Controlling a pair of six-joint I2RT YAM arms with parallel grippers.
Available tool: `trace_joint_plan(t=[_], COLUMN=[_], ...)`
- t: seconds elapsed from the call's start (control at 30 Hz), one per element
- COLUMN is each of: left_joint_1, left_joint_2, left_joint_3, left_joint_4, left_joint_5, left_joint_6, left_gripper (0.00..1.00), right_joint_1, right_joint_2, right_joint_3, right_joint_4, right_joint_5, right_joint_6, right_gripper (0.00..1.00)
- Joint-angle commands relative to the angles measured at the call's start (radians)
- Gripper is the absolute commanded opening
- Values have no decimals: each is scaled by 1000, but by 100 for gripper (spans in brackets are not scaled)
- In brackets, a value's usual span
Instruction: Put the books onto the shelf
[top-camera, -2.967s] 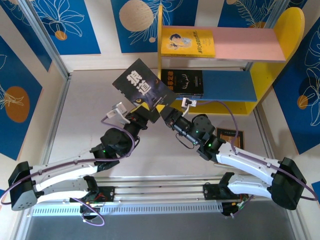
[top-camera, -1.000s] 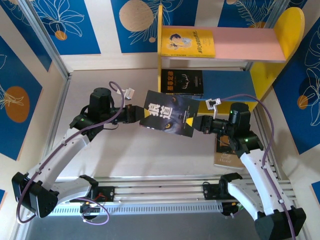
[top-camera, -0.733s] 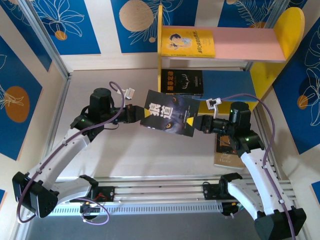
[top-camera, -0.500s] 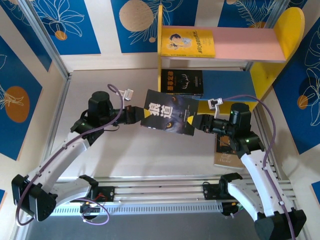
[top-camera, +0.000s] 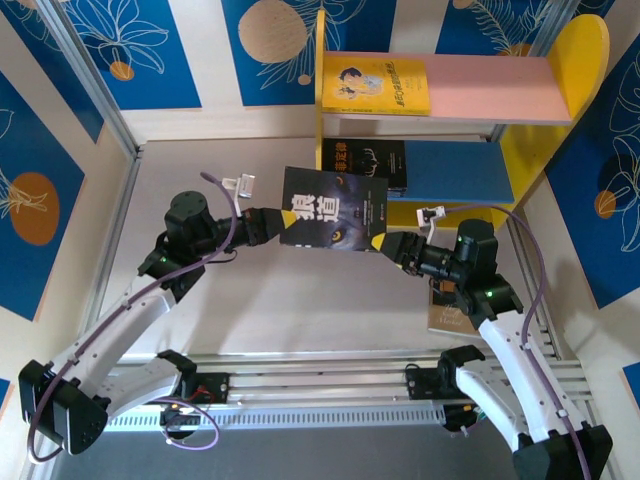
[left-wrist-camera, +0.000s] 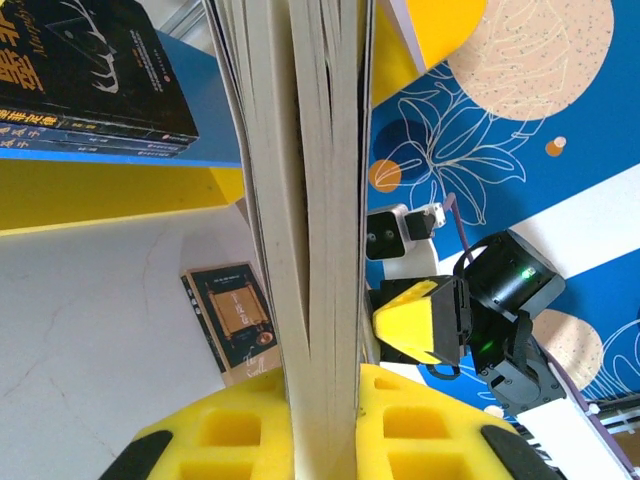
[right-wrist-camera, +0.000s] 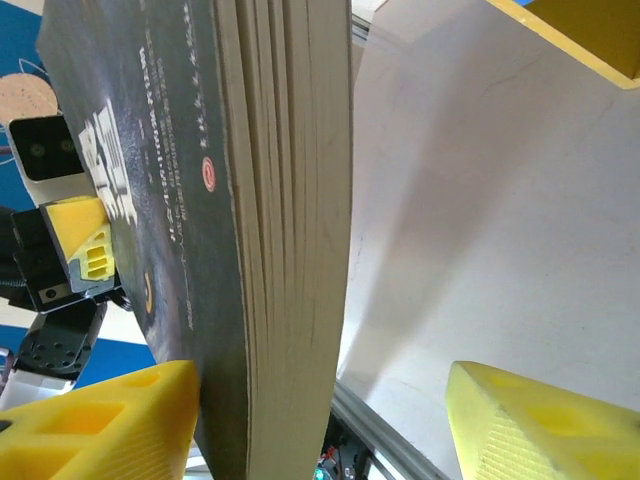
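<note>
fingers (left-wrist-camera: 215, 432) of our left gripper (top-camera: 268, 226) are clamped on the left edge of a dark book with wolf eyes (top-camera: 333, 210), which hangs in the air above the worktop (top-camera: 290, 300), toward its far middle. from the left wrist we look straight along the page block squeezed between the yellow pads.

our right gripper (top-camera: 392, 246) sits at the book's right edge with its fingers apart. in the right wrist view one pad (right-wrist-camera: 100, 420) lies close against the cover and the other is well clear of the pages, so we are not gripping there.

the shelf (top-camera: 322, 120) stands at the worktop's far right corner. a yellow book (top-camera: 376, 84) lies flat at the left end of its pink upper board (top-camera: 495, 88). a stack of dark books (top-camera: 365, 162) lies at the left end of the blue lower board (top-camera: 455, 170), and the held book hangs just in front of that tier and hides the stack's near edge.

a brown book (top-camera: 447, 318) lies flat near the worktop's right edge, and our right arm crosses over part of it.
</note>
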Motion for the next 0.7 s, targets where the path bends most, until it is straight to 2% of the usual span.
trace_joint_plan(t=[0.0, 0.43, 0.57, 0.67], left_joint_1=[1, -40, -50, -51], left_joint_2=[-8, 74, 97, 95], left_joint_3=[-1, -65, -59, -51], left_joint_4=[175, 346, 357, 335], left_joint_5=[0, 0, 2, -4], left_joint_6=[-39, -116, -118, -108], left_gripper=[0, 0, 0, 0], right_joint_1=[11, 18, 12, -2], right_joint_2=[-3, 54, 68, 62], right_joint_3=[-7, 53, 84, 128], right_joint_4=[51, 102, 91, 44], right_joint_5=[6, 21, 13, 6], right_joint_6=[41, 28, 3, -40], right_gripper=[64, 38, 17, 11])
